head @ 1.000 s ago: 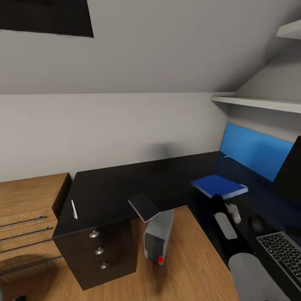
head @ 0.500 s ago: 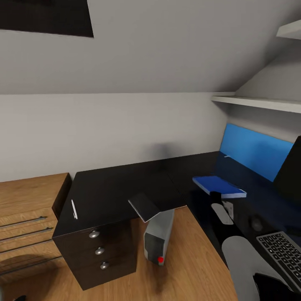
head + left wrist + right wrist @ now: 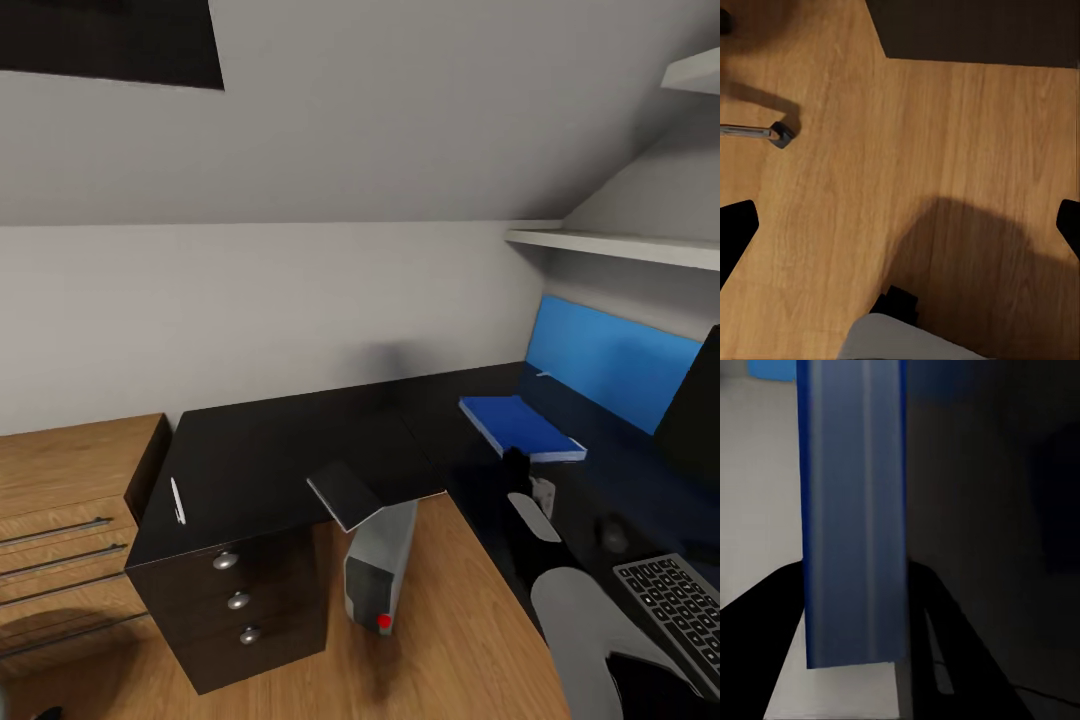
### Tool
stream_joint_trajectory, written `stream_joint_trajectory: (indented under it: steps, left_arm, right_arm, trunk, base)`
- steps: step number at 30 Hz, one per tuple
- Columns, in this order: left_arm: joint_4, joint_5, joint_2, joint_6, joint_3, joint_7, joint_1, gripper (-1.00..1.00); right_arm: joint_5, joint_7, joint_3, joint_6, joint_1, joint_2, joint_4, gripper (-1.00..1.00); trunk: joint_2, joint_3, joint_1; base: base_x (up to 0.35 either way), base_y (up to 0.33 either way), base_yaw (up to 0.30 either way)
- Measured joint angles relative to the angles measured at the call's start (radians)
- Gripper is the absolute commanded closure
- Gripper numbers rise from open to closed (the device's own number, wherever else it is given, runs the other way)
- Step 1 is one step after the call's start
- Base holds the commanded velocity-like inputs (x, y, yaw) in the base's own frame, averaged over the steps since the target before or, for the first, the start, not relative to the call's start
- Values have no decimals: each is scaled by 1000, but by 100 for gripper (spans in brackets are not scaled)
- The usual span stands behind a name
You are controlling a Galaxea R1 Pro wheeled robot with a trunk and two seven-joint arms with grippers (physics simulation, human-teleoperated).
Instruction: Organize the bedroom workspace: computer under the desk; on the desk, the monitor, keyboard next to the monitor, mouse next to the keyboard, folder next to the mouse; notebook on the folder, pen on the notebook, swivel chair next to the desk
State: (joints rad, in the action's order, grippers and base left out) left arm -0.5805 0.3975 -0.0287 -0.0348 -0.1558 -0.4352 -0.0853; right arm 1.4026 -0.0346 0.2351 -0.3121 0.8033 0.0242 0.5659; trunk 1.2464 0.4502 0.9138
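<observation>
Folder (image 3: pixel 520 427), bright blue with a pale edge, held above the right wing of the desk (image 3: pixel 270 455), near the blue wall panel (image 3: pixel 610 360). Right gripper (image 3: pixel 528 478) sits at the folder's near edge; in the right wrist view the folder's edge (image 3: pixel 855 525) runs between the two dark fingers (image 3: pixel 765 607), which are closed against it on either side.

Toward the desk's near right edge: mouse (image 3: pixel 612 537), small and dark, just beyond the far corner of the keyboard (image 3: pixel 678 610); the monitor (image 3: pixel 695 410) stands at the back right, beside the wall panel.

On the desk's left wing: pen (image 3: pixel 177 499), thin and white, lying near the left edge above the drawer unit (image 3: pixel 238 610), whose three drawers are all closed. Notebook (image 3: pixel 345 493), dark grey, rests at the front edge of this wing, overhanging it and tilted. Directly below the notebook, on the wooden floor (image 3: pixel 460 620), stands the computer (image 3: pixel 380 575), red light low on its front.

Wooden drawer chest (image 3: pixel 70 530) adjoins the desk's left end, drawers shut.

Left gripper (image 3: pixel 900 225): in the left wrist view its dark fingertips (image 3: pixel 735 232) stand wide apart over bare floor, gripping nothing; a caster (image 3: pixel 780 135) lies near.
</observation>
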Motion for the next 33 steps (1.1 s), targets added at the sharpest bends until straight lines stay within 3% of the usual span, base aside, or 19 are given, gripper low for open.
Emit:
stream_joint_trajectory:
  steps: [7, 13, 21, 33]
  left_arm:
    - [-22, 0, -3, -52, -3, 2, 0, -100]
    - [-46, -1, -7, -59, 1, 1, 0, -100]
    - [-46, -1, -9, -59, -2, 3, 0, -100]
    - [-46, 0, -9, -57, -2, 3, 0, -100]
  right_arm:
    - [-1, -73, -2, -2, 0, 2, -31, 100]
    - [-27, -71, -9, 4, -4, 8, -35, 100]
    - [-28, -81, -7, -8, -2, 6, -46, 100]
    - [-29, -71, -8, 0, -2, -2, -93, 100]
  trunk:
    - [0, 0, 0]
    - [0, 0, 0]
    - [0, 0, 0]
    - [0, 0, 0]
  base:
    - [0, 0, 0]
    - [0, 0, 0]
    - [-1, 0, 0]
    - [-158, -34, 0]
